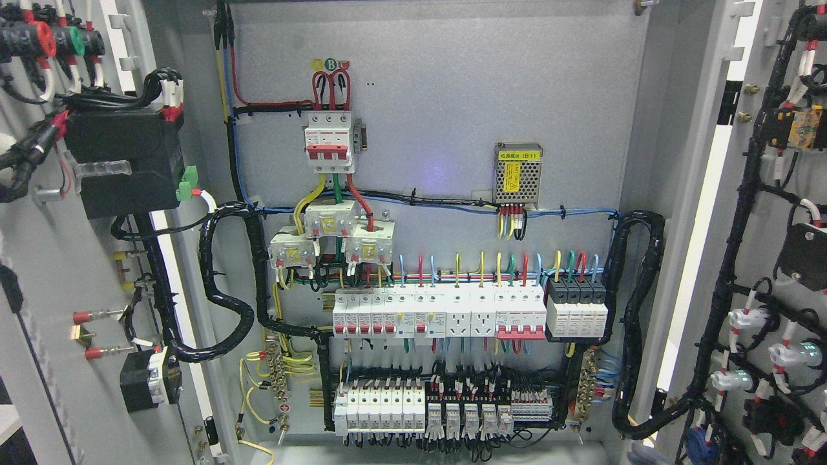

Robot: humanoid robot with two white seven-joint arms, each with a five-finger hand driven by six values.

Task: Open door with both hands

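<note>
Inside the open electrical cabinet, you are looking straight at the grey back panel [452,116] with both door leaves already swung wide: the left door [58,278] fills the picture's left edge, its inner face carrying a black module [123,161] and wiring, and the right door [762,258] stands at the right edge with its black cable harness [736,213] and indicator-lamp backs [788,352]. Between them you can see the red three-pole main breaker [329,139], the small mesh-cased power supply [518,173], the row of white breakers and sockets [439,313] and the terminal blocks [446,410] beneath. Only part of your right hand shows at the bottom edge of the head view, right of centre, so you cannot tell how far the fingers are open or whether they hold anything. The relation that matters is this: each door lies outboard of the opening, its long axis running upright, with the left leaf on your left arm's side and the right leaf on your right arm's. Judged from how the leaves stand, the opening looks essentially done, and any further push would go outward, away from the middle.
</note>
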